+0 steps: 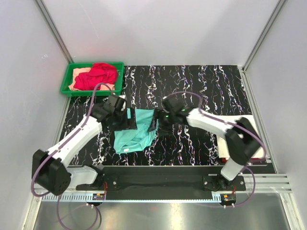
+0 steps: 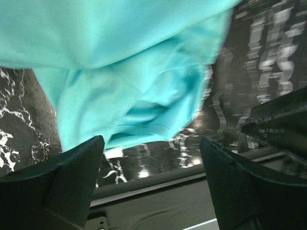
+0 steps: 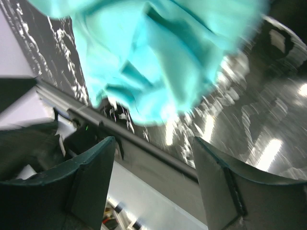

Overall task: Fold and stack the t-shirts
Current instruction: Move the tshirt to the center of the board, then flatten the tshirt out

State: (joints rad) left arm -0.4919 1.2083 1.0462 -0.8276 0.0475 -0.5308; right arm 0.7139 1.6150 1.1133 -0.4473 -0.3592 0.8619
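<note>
A soft, limp mint-teal cloth t-shirt [image 1: 135, 136] lies rumpled on the black marbled bench [image 1: 206, 86], just ahead of both tools. The left tool [image 2: 151, 158] and right tool [image 3: 153, 158] are spread and empty. It looks light and floppy, so I'd pinch it at an edge.

Black table [image 1: 201, 86] with white marbling, mint-teal t-shirt [image 1: 136, 135], green tray [image 1: 91, 90], red t-shirt [image 1: 98, 75], possibly peach t-shirt [image 1: 71, 86]

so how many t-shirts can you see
3 for sure: teal shirt on the table, red shirt over peach shirt in the green tray. Pale cloth under the right arm may be more.
</note>
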